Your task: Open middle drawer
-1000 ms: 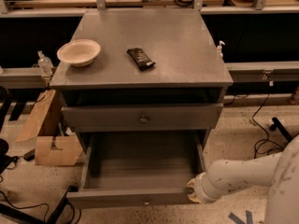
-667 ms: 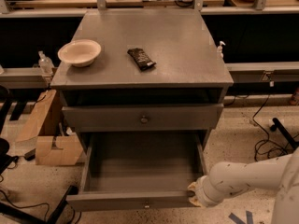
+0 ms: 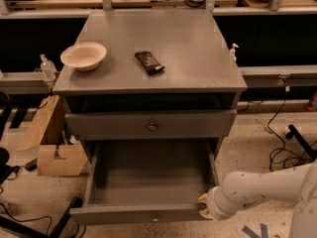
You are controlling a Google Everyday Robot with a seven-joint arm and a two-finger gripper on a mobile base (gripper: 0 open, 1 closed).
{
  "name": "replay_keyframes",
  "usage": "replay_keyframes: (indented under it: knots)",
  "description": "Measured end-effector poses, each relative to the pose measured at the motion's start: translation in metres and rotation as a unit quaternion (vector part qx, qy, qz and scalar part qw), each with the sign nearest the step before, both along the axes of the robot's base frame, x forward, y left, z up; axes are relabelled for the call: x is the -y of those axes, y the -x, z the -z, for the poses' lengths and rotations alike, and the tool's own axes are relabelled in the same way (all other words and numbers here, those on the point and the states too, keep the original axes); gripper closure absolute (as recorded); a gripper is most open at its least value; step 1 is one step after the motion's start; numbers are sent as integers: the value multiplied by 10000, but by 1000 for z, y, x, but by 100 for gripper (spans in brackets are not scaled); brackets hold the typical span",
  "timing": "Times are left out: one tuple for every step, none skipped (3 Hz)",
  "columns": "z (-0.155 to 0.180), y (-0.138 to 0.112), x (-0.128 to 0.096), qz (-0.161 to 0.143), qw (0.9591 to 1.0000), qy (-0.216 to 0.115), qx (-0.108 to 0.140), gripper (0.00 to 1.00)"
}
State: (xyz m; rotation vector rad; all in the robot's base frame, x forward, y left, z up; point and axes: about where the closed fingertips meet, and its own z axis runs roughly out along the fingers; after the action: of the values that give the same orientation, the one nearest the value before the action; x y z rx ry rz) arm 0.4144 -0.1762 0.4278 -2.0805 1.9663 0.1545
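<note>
The middle drawer (image 3: 148, 180) of the grey cabinet is pulled far out. Its empty grey inside shows, and its flat front with a small round knob (image 3: 155, 217) faces the lower edge of the view. The upper drawer (image 3: 109, 125), with its own knob (image 3: 152, 127), sits above it with a dark gap under the cabinet top. The lowest drawer is hidden beneath the open one. My gripper (image 3: 204, 207), at the end of the white arm (image 3: 257, 190), is at the right front corner of the open drawer, against its front.
On the cabinet top (image 3: 198, 58) stand a cream bowl (image 3: 83, 56) at the left and a dark snack bar (image 3: 149, 62) near the middle. Cardboard boxes (image 3: 54, 155) lie on the floor at the left. Cables (image 3: 282, 152) lie at the right.
The gripper has moved a little toward the front, and the middle drawer's front has come slightly further out with it. The bowl and snack bar have not moved.
</note>
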Motion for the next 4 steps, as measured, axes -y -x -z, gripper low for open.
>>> replay_keyframes:
  knots:
    - [0,0,0,0,10000,0,0,100]
    - [0,0,0,0,10000,0,0,100]
    - [0,0,0,0,10000,0,0,82]
    - [0,0,0,0,10000,0,0,58]
